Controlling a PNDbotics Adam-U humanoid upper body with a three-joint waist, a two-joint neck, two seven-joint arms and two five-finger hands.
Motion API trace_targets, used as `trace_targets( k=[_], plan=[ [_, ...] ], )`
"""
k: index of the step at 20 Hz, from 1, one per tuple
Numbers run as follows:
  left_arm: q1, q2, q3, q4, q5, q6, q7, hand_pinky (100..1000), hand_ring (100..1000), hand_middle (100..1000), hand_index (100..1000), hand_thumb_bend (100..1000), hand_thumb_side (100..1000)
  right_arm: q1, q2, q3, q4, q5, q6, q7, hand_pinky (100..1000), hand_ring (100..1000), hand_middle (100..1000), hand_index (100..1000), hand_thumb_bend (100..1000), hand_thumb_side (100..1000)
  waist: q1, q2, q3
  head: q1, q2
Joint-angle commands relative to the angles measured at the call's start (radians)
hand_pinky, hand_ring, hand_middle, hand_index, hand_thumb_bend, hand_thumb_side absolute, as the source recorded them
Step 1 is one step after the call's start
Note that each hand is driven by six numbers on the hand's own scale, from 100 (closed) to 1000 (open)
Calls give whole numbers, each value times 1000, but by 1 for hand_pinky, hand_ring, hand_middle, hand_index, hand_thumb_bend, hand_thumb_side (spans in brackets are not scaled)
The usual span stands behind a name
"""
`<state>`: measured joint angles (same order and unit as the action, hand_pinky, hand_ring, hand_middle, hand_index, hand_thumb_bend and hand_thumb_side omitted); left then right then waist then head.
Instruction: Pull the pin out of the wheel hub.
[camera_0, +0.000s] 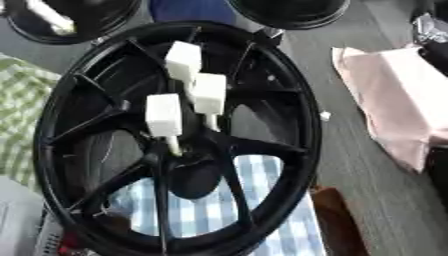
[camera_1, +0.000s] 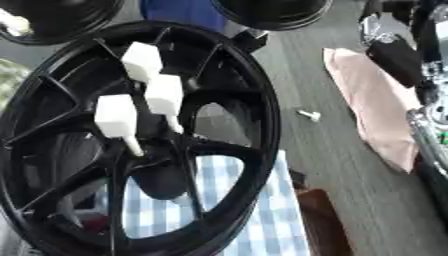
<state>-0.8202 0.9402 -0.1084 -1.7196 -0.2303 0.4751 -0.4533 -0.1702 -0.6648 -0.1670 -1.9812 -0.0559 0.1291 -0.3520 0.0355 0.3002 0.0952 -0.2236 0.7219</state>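
Right hand (camera_1: 395, 59) showed only as a dark shape at the far right edge, over the pink cloth (camera_0: 394, 100); open or closed could not be told. Left hand out of view. Wheel hub (camera_0: 293, 100) lay well to the hand's left and closer to the robot, flat, black, spoked. Three white pins stood near its centre: nearest pin (camera_0: 164, 116), middle pin (camera_0: 208, 92), far pin (camera_0: 184, 60), each a blocky head on a thin stem. Likely light, stiff plastic, stems maybe snap if bent, so pinch a head's flat sides and pull straight along the stem. Hub probably heavy enough to stay put. A small white piece (camera_1: 309, 115) lay between hand and hub on the grey table (camera_0: 350, 165). Blue checked cloth (camera_0: 210, 210) under the hub, more black wheels (camera_0: 289, 10) beyond
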Motion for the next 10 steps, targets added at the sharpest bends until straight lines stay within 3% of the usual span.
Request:
trace_targets(
  k=[1, 6, 10],
  plan=[
    [88, 97, 123, -53, 36, 7, 105, 674, 508, 324, 366, 391, 165, -7, -23, -16, -17, -1, -2, -7, 892, 775, 761, 783, 165, 353, -17, -26, 4, -6, 8],
    [355, 97, 267, -87, 80, 34, 281, 666, 506, 323, 370, 392, 159, -3, -15, -31, -18, 0, -5, -21, 892, 774, 761, 783, 166, 347, -29, -26, 14, -6, 6],
    [509, 37, 304, -99, 148, 3, 388, 662, 518, 362, 425, 406, 215, -10, -7, -32, -19, -3, -7, -25, 892, 774, 760, 783, 165, 345, -34, -27, 16, -1, 6]
  ],
)
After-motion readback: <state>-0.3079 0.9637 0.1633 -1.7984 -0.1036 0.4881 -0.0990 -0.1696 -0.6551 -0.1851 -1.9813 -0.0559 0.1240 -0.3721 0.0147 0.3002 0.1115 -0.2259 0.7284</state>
